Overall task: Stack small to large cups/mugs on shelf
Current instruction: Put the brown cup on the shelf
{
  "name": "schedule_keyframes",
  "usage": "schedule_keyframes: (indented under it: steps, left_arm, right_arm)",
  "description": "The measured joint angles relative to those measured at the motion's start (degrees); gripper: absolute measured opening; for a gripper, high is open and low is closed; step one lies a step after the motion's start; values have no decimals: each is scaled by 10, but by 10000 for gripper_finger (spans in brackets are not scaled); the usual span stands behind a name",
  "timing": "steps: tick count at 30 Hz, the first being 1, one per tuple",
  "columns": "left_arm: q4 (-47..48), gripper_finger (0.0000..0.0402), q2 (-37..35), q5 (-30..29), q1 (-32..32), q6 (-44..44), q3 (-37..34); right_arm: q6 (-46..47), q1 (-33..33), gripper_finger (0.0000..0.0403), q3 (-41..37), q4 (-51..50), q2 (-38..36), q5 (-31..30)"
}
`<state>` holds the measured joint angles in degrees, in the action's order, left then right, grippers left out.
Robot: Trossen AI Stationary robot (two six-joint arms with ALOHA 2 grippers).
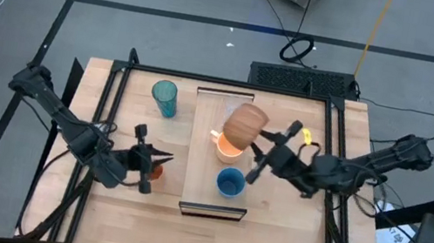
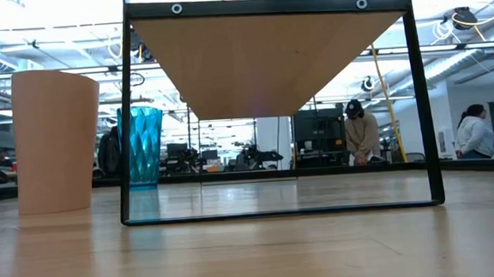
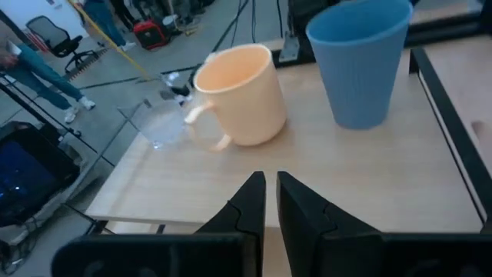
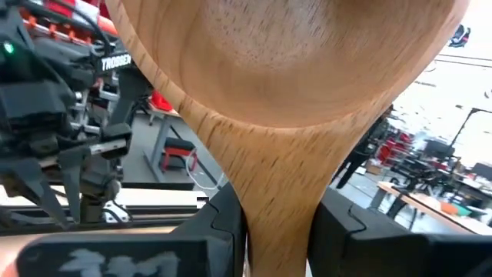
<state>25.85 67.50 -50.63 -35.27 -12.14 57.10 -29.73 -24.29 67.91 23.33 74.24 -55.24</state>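
The shelf [image 1: 196, 193] runs from the table's far side to its near side at the middle, raised on a black frame. On it stand the blue cup [image 1: 230, 181], the orange handled mug [image 1: 228, 147] and, at the far end, the clear glass cup [image 3: 157, 127]. My right gripper [image 1: 259, 146] is shut on the tan handled mug [image 1: 245, 124], above the orange mug. The teal tumbler [image 1: 164, 97] stands on the table left of the shelf. My left gripper [image 1: 159, 163] is shut and holds nothing, left of the shelf, over the small orange cup [image 2: 54, 142], which stands on the table. My right gripper pinches the tan mug's handle [image 4: 277, 192] between its two fingers [image 4: 223, 223], which reach in level from the table's right. The mug is lifted clear, above the orange mug. Its opening does not show from above.
Black frame rails [image 1: 112, 113] run along the table's left and right sides, and black posts [image 2: 125, 111] carry the shelf. Bare shelf surface [image 3: 346, 177] lies between the blue cup and the left gripper. People stand in the room beyond the table.
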Motion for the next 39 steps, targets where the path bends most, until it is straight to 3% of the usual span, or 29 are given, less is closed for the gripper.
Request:
schedule_keyframes:
  steps: [6, 16, 23, 34, 39]
  left_arm:
    - [0, 37, -35, 0, -5, 23, 0]
    - [-3, 42, -83, 0, -29, 82, 30]
    - [3, 101, -60, -31, -36, 196, 76]
    - [12, 199, 39, -148, -9, 446, 161]
    - [2, 230, 80, -185, 10, 570, 204]
  right_arm:
    - [-20, 32, 79, 71, -20, 85, -8]
    - [-129, 62, 79, 187, -64, 209, -123]
    - [-205, 90, 79, 211, -48, 235, -195]
    - [-143, 132, 79, 211, -85, 235, -195]
    - [-124, 139, 79, 211, -82, 235, -164]
